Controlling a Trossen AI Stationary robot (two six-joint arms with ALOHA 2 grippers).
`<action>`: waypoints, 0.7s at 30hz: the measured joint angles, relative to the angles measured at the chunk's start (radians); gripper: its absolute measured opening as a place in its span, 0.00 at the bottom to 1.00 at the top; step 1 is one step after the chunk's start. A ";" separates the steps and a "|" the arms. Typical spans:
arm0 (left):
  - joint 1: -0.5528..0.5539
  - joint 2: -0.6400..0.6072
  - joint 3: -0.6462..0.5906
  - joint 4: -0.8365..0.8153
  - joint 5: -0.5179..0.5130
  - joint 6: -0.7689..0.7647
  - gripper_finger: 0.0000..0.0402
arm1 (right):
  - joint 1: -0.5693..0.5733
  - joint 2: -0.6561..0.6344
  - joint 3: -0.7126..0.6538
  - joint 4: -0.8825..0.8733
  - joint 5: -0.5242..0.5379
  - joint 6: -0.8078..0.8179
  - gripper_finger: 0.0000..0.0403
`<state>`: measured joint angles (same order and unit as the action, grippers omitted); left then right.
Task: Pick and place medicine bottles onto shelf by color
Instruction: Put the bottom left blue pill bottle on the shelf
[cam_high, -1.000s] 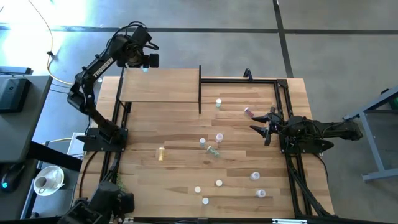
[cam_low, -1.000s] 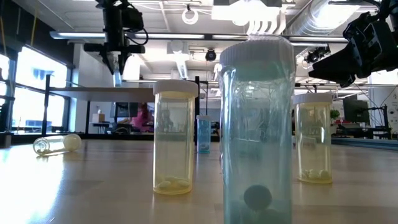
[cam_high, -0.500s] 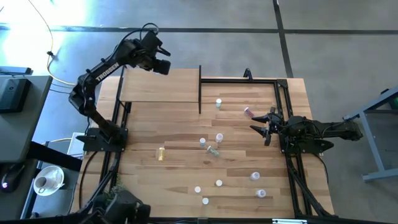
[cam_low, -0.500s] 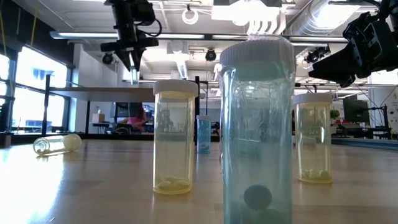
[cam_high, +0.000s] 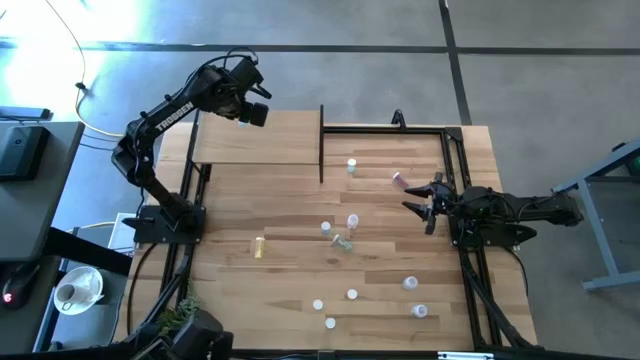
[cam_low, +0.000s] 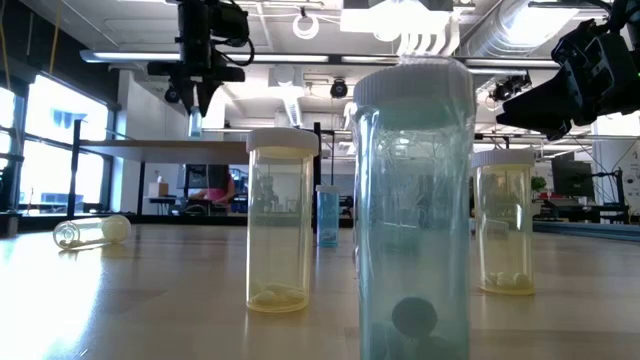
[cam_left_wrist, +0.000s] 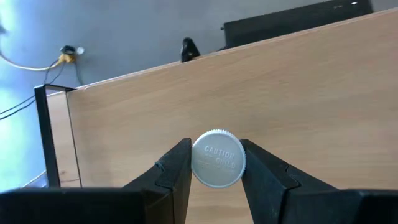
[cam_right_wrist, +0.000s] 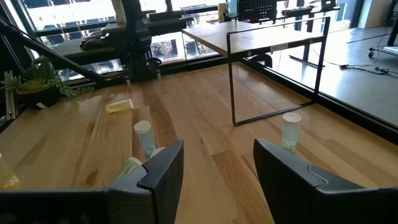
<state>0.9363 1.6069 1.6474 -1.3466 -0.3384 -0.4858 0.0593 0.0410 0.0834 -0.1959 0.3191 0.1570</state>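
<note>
From above, the wood-plank tabletop (cam_high: 300, 270) stands on a grey floor, with the shelf (cam_high: 258, 137) at about 11 o'clock. The left pincer (cam_high: 238, 112) hangs over the shelf's far edge; half a second ago it was a little further toward 1 o'clock. The right pincer (cam_high: 420, 204) waits at 3 o'clock, fingers apart, holding nothing, unmoved. Other medicine bottles (cam_high: 351, 220) stand scattered on the tabletop; a yellow bottle (cam_high: 259, 246) lies on its side.

Low view: behind is an office hall. The left pincer points down at a slant.

Left wrist view: the left pincer is clamped on a bottle (cam_left_wrist: 217, 158), its white cap facing the camera, its long axis pointing down at the shelf.
</note>
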 joint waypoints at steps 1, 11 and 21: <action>0.000 0.006 0.000 0.001 -0.002 -0.001 0.28 | 0.000 0.000 0.000 0.000 0.000 0.000 0.46; -0.032 0.058 -0.001 0.090 0.078 0.083 0.28 | 0.000 0.000 0.000 0.000 0.000 0.000 0.46; -0.166 0.067 -0.001 0.275 0.119 0.195 0.28 | 0.000 0.000 0.000 0.000 0.000 0.001 0.46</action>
<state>0.7704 1.6743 1.6463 -1.0712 -0.2195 -0.2905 0.0596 0.0410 0.0834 -0.1957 0.3191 0.1584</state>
